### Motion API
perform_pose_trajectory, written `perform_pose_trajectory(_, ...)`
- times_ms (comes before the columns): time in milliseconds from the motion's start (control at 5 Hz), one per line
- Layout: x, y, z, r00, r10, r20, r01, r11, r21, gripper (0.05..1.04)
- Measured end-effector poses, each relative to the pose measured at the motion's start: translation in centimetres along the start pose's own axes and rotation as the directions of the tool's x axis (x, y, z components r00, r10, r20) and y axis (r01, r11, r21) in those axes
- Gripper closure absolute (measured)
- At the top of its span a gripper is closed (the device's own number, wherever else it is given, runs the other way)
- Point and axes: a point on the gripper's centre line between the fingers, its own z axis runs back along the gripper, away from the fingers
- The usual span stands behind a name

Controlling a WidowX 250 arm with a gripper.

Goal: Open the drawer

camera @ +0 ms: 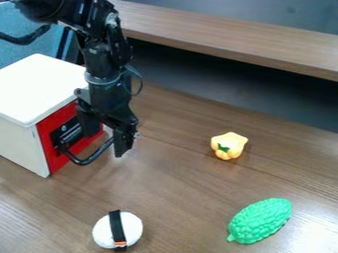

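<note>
- At left of frame: white box on the wood-grain table, with a red drawer in the side facing lower right.
- Looks shut, red front about flush with the box edges.
- On that front: black bowed handle, curving out over the table.
- From upper left: black arm coming down past the box, gripper right at the drawer front.
- With fingers open, spread apart; one near the red face, the other overlapping the far end of the handle. Can't tell contact from this angle.
- Right of center: small yellow pepper-like toy with a green mark.
- Lower right: green bumpy oval toy, lying at a slant.
- Bottom, left of center: white rounded toy with a black band across.
- Along the top to upper right: wooden ledge over a dark recess.
- Far upper left: blue surface behind the box.
</note>
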Motion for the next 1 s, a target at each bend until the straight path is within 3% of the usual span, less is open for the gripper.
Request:
perform_pose_trajectory(200,-0.1,0.9,-0.5,1.0,0.009,-0.005,-0.009,1.0,0.01,0.083)
perform_pose_trajectory(600,-0.2,0.9,-1.7,0.999,0.024,0.036,-0.024,1.0,0.0,0.083)
perform_pose_trajectory(1000,-0.4,0.3,-4.0,0.999,0.04,0.01,-0.039,0.999,-0.013,0.083)
